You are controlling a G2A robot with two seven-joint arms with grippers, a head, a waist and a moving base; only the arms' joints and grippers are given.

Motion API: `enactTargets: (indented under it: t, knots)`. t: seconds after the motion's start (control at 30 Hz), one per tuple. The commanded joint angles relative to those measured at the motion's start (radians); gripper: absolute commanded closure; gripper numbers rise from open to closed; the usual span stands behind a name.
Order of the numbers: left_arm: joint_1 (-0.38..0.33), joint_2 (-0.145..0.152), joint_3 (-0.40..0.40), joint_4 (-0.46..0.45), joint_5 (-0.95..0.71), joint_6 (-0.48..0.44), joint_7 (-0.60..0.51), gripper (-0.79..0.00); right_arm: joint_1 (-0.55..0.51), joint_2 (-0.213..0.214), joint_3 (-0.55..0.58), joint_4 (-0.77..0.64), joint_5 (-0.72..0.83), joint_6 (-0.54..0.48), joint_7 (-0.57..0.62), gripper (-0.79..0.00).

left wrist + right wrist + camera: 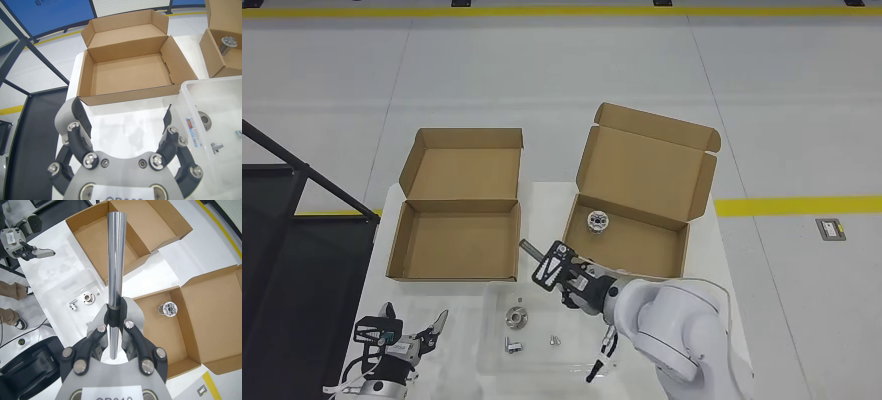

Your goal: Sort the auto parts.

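Holding a steel rod point(115, 256) clamped in my right gripper point(114, 312) near the clear bin point(191, 106); next, I judge, lower it into the right-hand box point(455, 245). Left gripper point(122, 106) hangs wide.

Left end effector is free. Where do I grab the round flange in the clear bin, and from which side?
Grip the round flange across its outer rim, coming straight down from above. It lies flat, bore up, and the clear bin walls likely block a side approach. The left end effector is open.
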Motion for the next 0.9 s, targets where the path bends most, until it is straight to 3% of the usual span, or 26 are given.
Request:
enactTargets:
  t: [0.0, 0.2, 0.33, 0.47, 0.87]
  knots:
    - [0.000, 0.000, 0.000, 0.000, 0.000, 0.000, 0.000, -0.785, 0.000, 0.000, 0.000, 0.000, 0.000, 0.000, -0.001, 0.000]
    - [0.000, 0.000, 0.000, 0.000, 0.000, 0.000, 0.000, -0.785, -0.005, 0.000, -0.002, 0.006, -0.005, 0.003, -0.012, 0.000]
    - [0.000, 0.000, 0.000, 0.000, 0.000, 0.000, 0.000, -0.785, 0.005, 0.001, 0.040, 0.061, -0.035, 0.106, -0.097, 0.000]
    - [0.000, 0.000, 0.000, 0.000, 0.000, 0.000, 0.000, -0.785, 0.039, 0.007, 0.099, 0.123, -0.080, 0.155, -0.105, 0.000]
    - [0.000, 0.000, 0.000, 0.000, 0.000, 0.000, 0.000, -0.785, 0.248, 0.019, 0.183, 0.579, -0.040, 0.127, -0.018, 0.000]
